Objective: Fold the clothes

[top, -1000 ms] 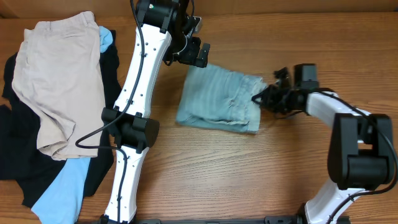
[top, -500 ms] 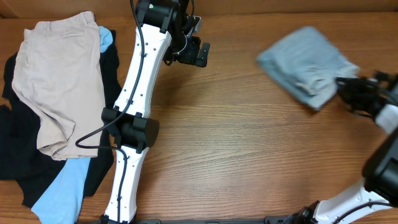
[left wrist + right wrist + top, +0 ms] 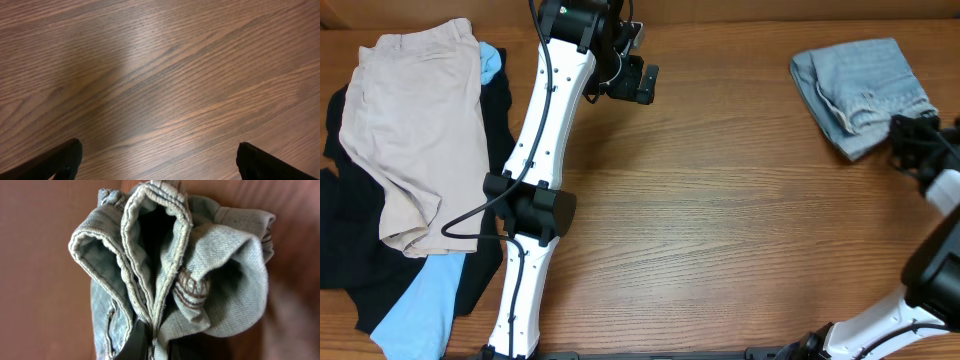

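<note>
Dragged rightward, denim shorts (image 3: 860,85) lie bunched, edge pinched in the right jaws.

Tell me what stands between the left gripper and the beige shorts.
Nothing visible does; only the left arm's own white link crosses between the left gripper and the beige shorts.

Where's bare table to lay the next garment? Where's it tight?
Bare: middle of the table, between the left arm and the denim shorts at far right, pinched by the right gripper. The open left gripper hangs over bare wood. Crowded: left of that arm, beige shorts, a black garment and a sky-blue garment piled up.
</note>
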You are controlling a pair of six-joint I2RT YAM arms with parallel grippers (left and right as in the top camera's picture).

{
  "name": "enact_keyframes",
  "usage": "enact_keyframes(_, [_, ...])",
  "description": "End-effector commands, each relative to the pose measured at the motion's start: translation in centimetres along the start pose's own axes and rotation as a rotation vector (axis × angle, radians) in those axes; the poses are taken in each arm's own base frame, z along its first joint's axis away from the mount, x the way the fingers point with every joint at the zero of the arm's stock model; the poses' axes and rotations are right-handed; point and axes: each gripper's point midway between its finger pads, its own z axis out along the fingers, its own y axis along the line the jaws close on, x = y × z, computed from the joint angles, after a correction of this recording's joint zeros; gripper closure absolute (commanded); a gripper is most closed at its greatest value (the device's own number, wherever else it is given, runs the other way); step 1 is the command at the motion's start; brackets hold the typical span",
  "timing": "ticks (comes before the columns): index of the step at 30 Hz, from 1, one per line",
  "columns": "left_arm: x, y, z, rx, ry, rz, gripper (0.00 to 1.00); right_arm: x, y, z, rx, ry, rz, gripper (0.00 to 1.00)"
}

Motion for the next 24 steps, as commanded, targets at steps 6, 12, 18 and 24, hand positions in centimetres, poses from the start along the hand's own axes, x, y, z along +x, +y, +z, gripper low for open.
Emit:
enact_keyframes(6, [-0.5, -0.1, -0.8, -0.004, -0.032, -0.032, 0.00, -3.0, 1.9, 1.0, 0.093, -0.344, 0.086, 0.95])
enact_keyframes(12, [-1.0, -0.1, -0.8, -0.002, -0.052, -0.027, 0.00, -3.0, 2.5, 2.4, 0.019, -0.329, 0.069, 0.93])
enact_keyframes(18, [-1.2, -0.1, -0.8, 0.000, -0.062, -0.025, 0.00, -1.6, 0.9, 4.3, 0.021, -0.272, 0.059, 0.93])
enact_keyframes(24, [-1.4, -0.2, -0.8, 0.001, -0.068, -0.022, 0.00, -2.1, 2.3, 3.9, -0.042, -0.228, -0.069, 0.00])
